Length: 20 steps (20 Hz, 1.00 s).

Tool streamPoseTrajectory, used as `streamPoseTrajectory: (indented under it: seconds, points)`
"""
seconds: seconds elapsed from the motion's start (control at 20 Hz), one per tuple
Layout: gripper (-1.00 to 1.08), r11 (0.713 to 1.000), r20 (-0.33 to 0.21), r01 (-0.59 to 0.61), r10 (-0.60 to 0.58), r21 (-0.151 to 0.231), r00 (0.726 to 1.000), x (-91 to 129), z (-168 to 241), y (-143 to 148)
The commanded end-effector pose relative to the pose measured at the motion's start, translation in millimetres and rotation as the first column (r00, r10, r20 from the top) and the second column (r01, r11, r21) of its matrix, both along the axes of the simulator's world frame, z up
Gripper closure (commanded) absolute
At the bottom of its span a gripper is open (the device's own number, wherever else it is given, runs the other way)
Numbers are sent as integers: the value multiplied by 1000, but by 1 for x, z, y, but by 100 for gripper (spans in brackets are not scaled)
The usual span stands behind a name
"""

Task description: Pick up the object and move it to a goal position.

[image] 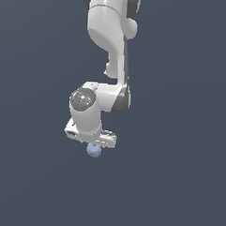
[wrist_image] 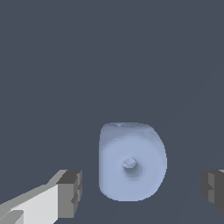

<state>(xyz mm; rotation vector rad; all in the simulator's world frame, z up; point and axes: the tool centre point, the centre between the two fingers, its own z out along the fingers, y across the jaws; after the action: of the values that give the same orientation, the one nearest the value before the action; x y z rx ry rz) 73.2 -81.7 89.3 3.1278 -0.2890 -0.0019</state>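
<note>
The object [wrist_image: 131, 162] is a small pale periwinkle-blue rounded cube with a round dimple in its facing side. In the wrist view it sits between my two dark finger pads [wrist_image: 71, 192], with a gap on each side, so nothing touches it. My gripper [wrist_image: 142, 190] is open around it. In the exterior view the cube [image: 93, 150] shows just under the white hand, and the gripper [image: 95, 147] fingers are mostly hidden by the hand.
The white arm [image: 112, 35] comes down from the top of the exterior view. The ground is a plain dark slate surface [image: 177, 184] all round. No goal marker shows.
</note>
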Motion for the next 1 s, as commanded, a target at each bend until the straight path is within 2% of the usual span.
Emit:
streamPoseTrajectory:
  seconds: [0.0,0.45,0.75,0.8,0.95]
  points:
    - [-92,1000,0,0,0,0,1000,0,-3,0]
    - [-92,1000,1,1,-1,0,1000,-1,-45,0]
    - [-92,1000,1,1,-1,0,1000,1,-50,0]
    - [108,1000,1,1,-1,0,1000,1,-50,0]
    - [108,1000,1,1,-1,0,1000,1,-50,0]
